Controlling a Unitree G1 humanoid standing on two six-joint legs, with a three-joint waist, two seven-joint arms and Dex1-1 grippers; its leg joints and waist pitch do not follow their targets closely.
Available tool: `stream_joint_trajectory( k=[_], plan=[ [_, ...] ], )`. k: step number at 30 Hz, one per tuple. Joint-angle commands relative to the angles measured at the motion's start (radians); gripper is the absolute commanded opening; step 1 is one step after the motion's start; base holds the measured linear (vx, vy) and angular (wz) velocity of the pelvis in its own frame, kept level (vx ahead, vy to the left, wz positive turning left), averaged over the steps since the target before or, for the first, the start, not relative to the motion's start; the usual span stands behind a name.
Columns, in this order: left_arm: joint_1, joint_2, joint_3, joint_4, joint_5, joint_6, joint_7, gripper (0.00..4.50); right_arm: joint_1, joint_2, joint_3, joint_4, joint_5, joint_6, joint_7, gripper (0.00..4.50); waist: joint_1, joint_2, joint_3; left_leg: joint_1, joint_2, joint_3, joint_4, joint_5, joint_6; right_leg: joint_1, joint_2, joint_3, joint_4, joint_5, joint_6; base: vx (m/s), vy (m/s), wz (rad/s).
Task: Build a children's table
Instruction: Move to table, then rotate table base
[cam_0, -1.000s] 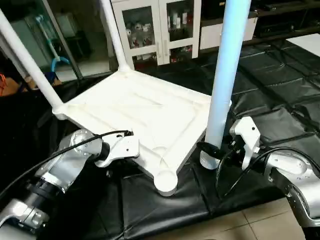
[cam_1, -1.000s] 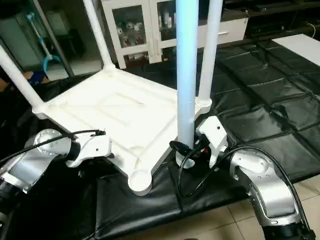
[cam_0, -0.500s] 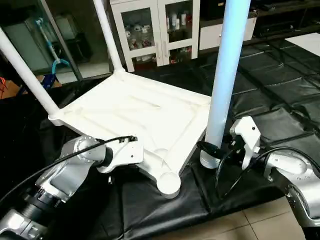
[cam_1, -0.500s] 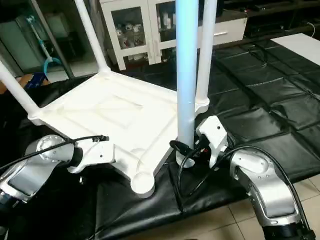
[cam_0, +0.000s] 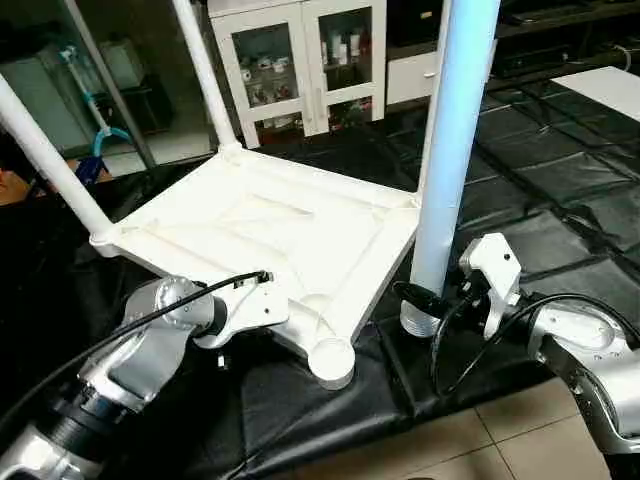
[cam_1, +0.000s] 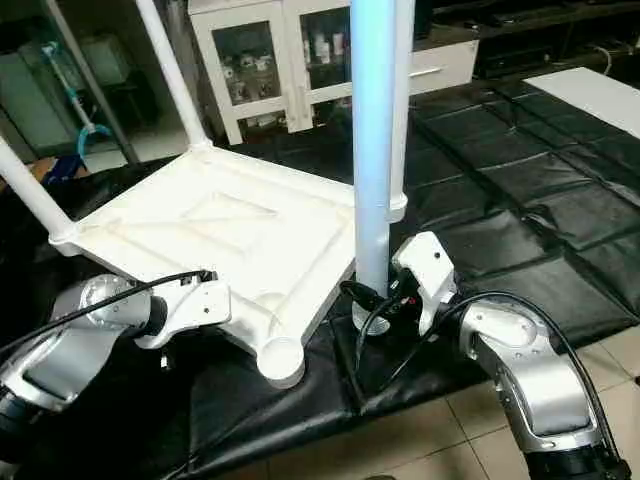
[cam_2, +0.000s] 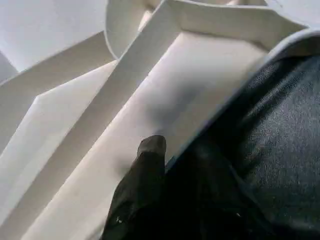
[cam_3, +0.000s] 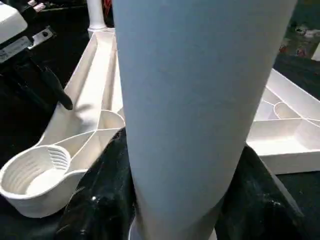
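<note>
Black creased sheeting (cam_0: 560, 170) is covering a raised table, and behind it a white glass-door cabinet (cam_0: 305, 60) is standing against the wall. On the sheeting the tabletop (cam_0: 270, 225) is lying upside down with its ribbed underside facing up, tilted so that the near corner is hanging lowest. Three legs are already rising from its far and side corners, while the near corner socket (cam_0: 331, 360) is sitting empty.

At the near-left rim the left end effector (cam_2: 150, 160) is pinching the tabletop's edge, with one black finger (cam_2: 145, 172) pressing on the inner face of the rim and its partner lost in the dark beneath. Off to the right, the right end effector (cam_0: 445, 300) is gripping the fourth leg (cam_0: 450, 150) near its lower end, holding it upright just beside the tabletop, its foot hanging a little above the sheeting.

Both parts are looking like light, stiff, hollow plastic with a smooth skin, so the leg is likely to slip or swing if gripped loosely; holding it low, close to the threaded end, seems best for steering it into the socket. The thin rim is giving the left side only a narrow purchase.

Tops of all the legs are running out of frame, and the leg's lowest end is partly masked by cables (cam_0: 440, 350).
</note>
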Motion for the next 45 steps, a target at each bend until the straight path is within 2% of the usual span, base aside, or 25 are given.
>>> stream_joint_trajectory(
  k=[1, 3, 7, 15, 21, 24, 26, 27, 28, 29, 30, 31, 32, 33, 34, 35, 36, 37, 38, 39, 41, 42, 43, 44, 45],
  plan=[
    [0.055, -0.035, -0.022, 0.065, -0.020, 0.082, 0.051, 0.55, -0.006, 0.007, 0.011, -0.006, -0.005, -0.013, -0.005, 1.86, -0.001, -0.036, -0.006, 0.004, 0.103, -0.098, -0.117, -0.602, -0.044, -0.006, -0.089, 0.036, -0.118, -0.733, -0.090, 0.000, 0.000, 0.00],
    [0.050, -0.045, -0.009, 0.069, -0.017, 0.086, 0.078, 0.55, -0.008, 0.009, 0.012, -0.005, -0.006, -0.014, -0.006, 1.86, -0.004, -0.033, -0.008, 0.008, 0.106, -0.099, -0.124, -0.622, -0.051, -0.003, -0.086, 0.034, -0.113, -0.663, -0.099, 0.000, 0.000, 0.00],
    [0.045, -0.053, 0.002, 0.069, -0.021, 0.088, 0.088, 0.55, -0.007, 0.009, 0.013, -0.007, -0.005, -0.014, -0.005, 1.86, -0.013, -0.031, -0.008, -0.008, 0.110, -0.104, -0.139, -0.630, -0.062, 0.014, -0.089, 0.031, -0.105, -0.555, -0.124, 0.000, 0.000, 0.00],
    [0.024, -0.082, 0.048, 0.061, -0.031, 0.108, 0.134, 0.54, -0.006, 0.004, 0.012, -0.006, -0.006, -0.014, -0.002, 1.86, -0.029, -0.030, -0.003, 0.011, 0.105, -0.099, -0.138, -0.697, -0.069, 0.004, -0.089, 0.015, -0.123, -0.578, -0.115, 0.000, 0.000, 0.00],
    [0.030, -0.086, 0.045, 0.073, 0.001, 0.161, 0.176, 0.53, -0.001, 0.008, 0.016, -0.010, -0.008, -0.013, -0.005, 1.86, -0.042, -0.029, 0.007, 0.004, 0.105, -0.110, -0.141, -0.735, -0.072, 0.008, -0.096, 0.000, -0.126, -0.651, -0.082, 0.000, 0.000, 0.00],
    [0.033, -0.102, 0.077, 0.077, -0.007, 0.193, 0.207, 0.52, 0.001, 0.008, 0.017, -0.012, -0.008, -0.013, -0.007, 1.86, -0.046, -0.026, 0.015, 0.011, 0.100, -0.112, -0.140, -0.769, -0.074, 0.004, -0.093, -0.017, -0.133, -0.711, -0.058, 0.000, 0.000, 0.00],
    [0.032, -0.118, 0.106, 0.082, -0.024, 0.216, 0.226, 0.52, 0.001, 0.009, 0.017, -0.012, -0.008, -0.012, -0.008, 1.86, -0.050, -0.020, 0.022, 0.011, 0.100, -0.115, -0.153, -0.836, -0.086, 0.011, -0.078, -0.047, -0.132, -0.704, -0.035, 0.000, 0.000, 0.00],
    [0.027, -0.137, 0.142, 0.089, -0.043, 0.237, 0.253, 0.52, 0.002, 0.010, 0.017, -0.012, -0.008, -0.011, -0.009, 1.86, -0.046, -0.008, 0.022, -0.005, 0.107, -0.119, -0.177, -0.864, -0.092, 0.040, -0.073, -0.050, -0.100, -0.616, -0.039, -0.056, -0.023, -0.06],
    [0.024, -0.155, 0.178, 0.095, -0.063, 0.260, 0.276, 0.52, 0.004, 0.010, 0.017, -0.012, -0.009, -0.011, -0.009, 1.86, -0.031, -0.009, 0.030, -0.033, 0.120, -0.107, -0.228, -0.907, -0.097, 0.073, -0.052, -0.054, -0.044, -0.511, -0.047, -0.056, -0.023, -0.06],
    [0.021, -0.167, 0.204, 0.100, -0.072, 0.271, 0.298, 0.52, 0.005, 0.010, 0.017, -0.012, -0.009, -0.011, -0.010, 1.86, 0.000, -0.007, 0.025, -0.046, 0.133, -0.093, -0.263, -0.900, -0.099, 0.101, -0.047, -0.033, 0.031, -0.355, -0.059, -0.070, -0.042, 0.04],
    [0.021, -0.174, 0.220, 0.100, -0.078, 0.279, 0.312, 0.52, 0.006, 0.010, 0.017, -0.013, -0.009, -0.011, -0.010, 1.86, 0.009, -0.022, 0.021, -0.036, 0.129, -0.084, -0.261, -0.862, -0.091, 0.093, -0.048, -0.012, 0.027, -0.367, -0.045, -0.039, -0.097, 0.13],
    [0.023, -0.175, 0.225, 0.095, -0.082, 0.287, 0.319, 0.49, 0.007, 0.010, 0.017, -0.014, -0.008, -0.010, -0.011, 1.86, 0.008, -0.064, 0.011, 0.065, 0.054, -0.056, -0.098, -0.593, -0.076, -0.036, -0.087, 0.015, -0.157, -0.780, -0.019, -0.039, -0.097, 0.13],
    [0.026, -0.175, 0.225, 0.091, -0.084, 0.287, 0.320, 0.42, 0.008, 0.010, 0.017, -0.015, -0.009, -0.011, -0.012, 1.86, 0.005, -0.066, 0.006, 0.053, -0.005, -0.076, 0.048, -0.136, 0.009, -0.032, -0.144, 0.064, -0.216, -0.928, -0.042, 0.013, -0.117, -0.04],
    [0.027, -0.176, 0.226, 0.090, -0.084, 0.287, 0.320, 0.33, 0.008, 0.010, 0.018, -0.015, -0.009, -0.011, -0.012, 1.86, 0.006, -0.065, 0.009, -0.018, 0.004, -0.092, 0.037, -0.037, 0.024, 0.041, -0.155, 0.065, -0.184, -0.891, -0.041, 0.089, -0.054, -0.32],
    [0.035, -0.173, 0.218, 0.081, -0.083, 0.281, 0.318, 0.26, 0.009, 0.010, 0.019, -0.015, -0.011, -0.012, -0.012, 1.86, 0.039, -0.049, 0.012, -0.027, 0.042, -0.108, -0.035, -0.053, 0.022, 0.045, -0.129, 0.050, -0.155, -0.769, -0.052, 0.089, -0.054, -0.32],
    [0.042, -0.172, 0.208, 0.072, -0.085, 0.275, 0.308, 0.21, 0.008, 0.009, 0.021, -0.013, -0.012, -0.014, -0.012, 1.86, 0.037, -0.047, 0.009, 0.004, 0.064, -0.106, -0.088, -0.177, 0.052, 0.022, -0.070, 0.015, -0.137, -0.579, -0.096, 0.000, 0.000, 0.00],
    [0.046, -0.172, 0.201, 0.066, -0.086, 0.268, 0.302, 0.21, 0.008, 0.009, 0.022, -0.012, -0.013, -0.015, -0.012, 1.86, 0.030, -0.033, 0.007, 0.011, 0.079, -0.107, -0.099, -0.244, 0.053, 0.025, -0.057, 0.001, -0.122, -0.508, -0.128, -0.056, -0.021, 0.11],
    [0.050, -0.174, 0.187, 0.060, -0.093, 0.243, 0.296, 0.12, 0.007, 0.010, 0.024, -0.011, -0.013, -0.016, -0.012, 1.86, 0.015, -0.023, 0.021, 0.011, 0.105, -0.115, -0.125, -0.463, 0.037, 0.036, -0.061, -0.018, -0.116, -0.434, -0.161, -0.056, -0.021, 0.11],
    [0.050, -0.173, 0.186, 0.059, -0.093, 0.241, 0.295, 0.05, 0.007, 0.010, 0.024, -0.010, -0.013, -0.016, -0.012, 1.86, 0.015, -0.023, 0.021, 0.011, 0.105, -0.115, -0.125, -0.463, 0.037, 0.036, -0.061, -0.018, -0.116, -0.434, -0.161, 0.000, 0.000, 0.00],
    [0.052, -0.162, 0.144, 0.047, -0.096, 0.209, 0.272, 0.05, 0.005, 0.009, 0.026, -0.009, -0.013, -0.017, -0.011, 1.86, 0.011, -0.017, 0.024, 0.021, 0.109, -0.121, -0.136, -0.588, 0.011, 0.040, -0.063, -0.030, -0.119, -0.443, -0.140, 0.000, 0.000, 0.00],
    [0.052, -0.155, 0.116, 0.033, -0.117, 0.134, 0.239, 0.05, 0.003, 0.008, 0.027, -0.006, -0.015, -0.019, -0.008, 1.86, 0.011, -0.009, 0.043, 0.033, 0.120, -0.127, -0.185, -0.811, -0.033, 0.048, -0.044, -0.063, -0.108, -0.468, -0.065, 0.000, 0.000, 0.00],
    [0.050, -0.154, 0.111, 0.027, -0.126, 0.115, 0.227, 0.05, 0.002, 0.006, 0.028, -0.005, -0.017, -0.019, -0.007, 1.86, 0.015, -0.002, 0.044, 0.023, 0.127, -0.125, -0.207, -0.854, -0.041, 0.063, -0.035, -0.070, -0.083, -0.428, -0.060, 0.000, 0.000, 0.00],
    [0.049, -0.153, 0.108, 0.011, -0.135, 0.123, 0.216, 0.05, 0.001, 0.005, 0.027, -0.004, -0.018, -0.020, -0.005, 1.86, 0.051, 0.003, 0.055, -0.034, 0.164, -0.118, -0.285, -0.955, -0.043, 0.122, -0.025, -0.063, 0.061, -0.255, -0.058, 0.000, 0.000, 0.00],
    [0.049, -0.153, 0.108, 0.011, -0.135, 0.123, 0.216, 0.05, 0.001, 0.005, 0.027, -0.004, -0.018, -0.020, -0.005, 1.86, 0.107, -0.004, 0.030, -0.023, 0.169, -0.086, -0.275, -0.870, -0.005, 0.112, -0.038, 0.001, 0.093, -0.161, -0.039, -0.020, -0.046, 0.26],
    [0.049, -0.153, 0.110, 0.003, -0.137, 0.135, 0.216, 0.23, 0.001, 0.006, 0.027, -0.004, -0.018, -0.020, -0.005, 1.86, 0.076, -0.047, 0.009, 0.047, 0.128, -0.074, -0.196, -0.716, -0.011, 0.059, -0.056, 0.038, 0.010, -0.331, -0.013, 0.049, -0.141, 0.27]
  ],
)
